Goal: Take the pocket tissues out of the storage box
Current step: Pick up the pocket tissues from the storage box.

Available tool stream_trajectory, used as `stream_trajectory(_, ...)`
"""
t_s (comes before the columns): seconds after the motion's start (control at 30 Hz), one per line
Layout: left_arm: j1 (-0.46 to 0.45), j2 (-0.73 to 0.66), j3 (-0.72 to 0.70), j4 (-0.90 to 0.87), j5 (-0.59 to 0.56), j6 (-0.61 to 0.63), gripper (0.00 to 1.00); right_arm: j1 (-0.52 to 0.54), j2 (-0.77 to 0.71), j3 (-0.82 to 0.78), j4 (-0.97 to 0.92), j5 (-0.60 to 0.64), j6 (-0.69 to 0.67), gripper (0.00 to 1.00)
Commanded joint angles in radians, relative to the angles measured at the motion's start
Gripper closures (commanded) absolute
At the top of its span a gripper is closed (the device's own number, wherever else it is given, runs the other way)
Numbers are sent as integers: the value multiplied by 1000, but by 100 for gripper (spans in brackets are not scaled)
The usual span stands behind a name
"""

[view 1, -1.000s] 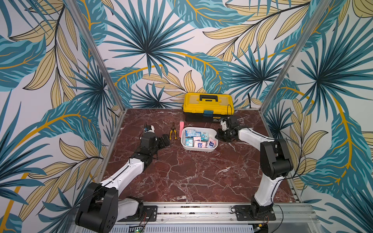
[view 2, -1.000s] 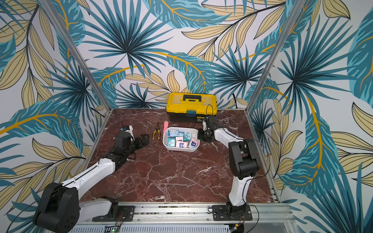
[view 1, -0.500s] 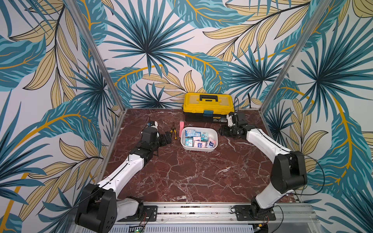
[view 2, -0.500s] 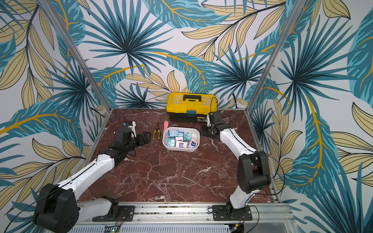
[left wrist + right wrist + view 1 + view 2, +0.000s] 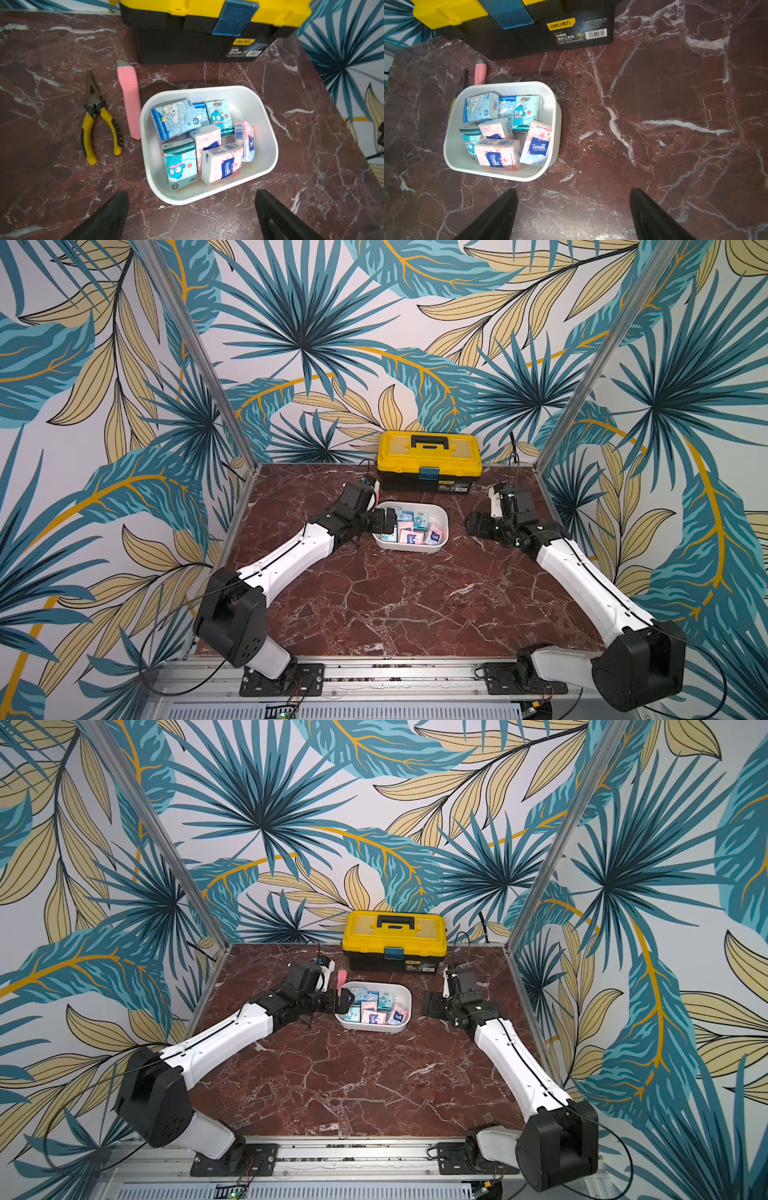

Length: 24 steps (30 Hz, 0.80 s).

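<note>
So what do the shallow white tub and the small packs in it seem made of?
Shallow white tub: likely moulded plastic, smooth, semi-glossy; soft highlights on its walls. Small pink and blue packs: seemingly thin plastic film, shiny, printed.

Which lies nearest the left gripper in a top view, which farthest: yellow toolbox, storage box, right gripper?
1. storage box: left gripper by its rim.
2. yellow toolbox: farther back, behind the box.
3. right gripper: across the box.
</note>
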<state>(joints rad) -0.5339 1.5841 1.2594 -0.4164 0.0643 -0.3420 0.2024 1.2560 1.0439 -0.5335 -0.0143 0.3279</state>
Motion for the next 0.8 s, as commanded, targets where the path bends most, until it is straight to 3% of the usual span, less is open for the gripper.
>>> stream_trajectory(0.0,-6,80,158,-174,32,163,0,-1,-49,-47,-38,10,20,6)
stream_trajectory(0.13,-5,204,349,-341,67,315,2,-1,-93,-74,-51,24,24,5)
stream_trajectory(0.23,-5,298,488,-470,121,327,7,-1,-114,-73,-67,39,32,4)
stream_trajectory(0.37,-17,377,577,-514,150,200,11,-1,-133,-73,-83,68,62,2)
stream_trajectory(0.6,-81,433,596,-454,29,-111,10,-1,-151,-84,-100,113,103,1)
stream_trajectory(0.77,-120,480,620,-432,-42,-211,13,-1,-151,-80,-99,132,120,1)
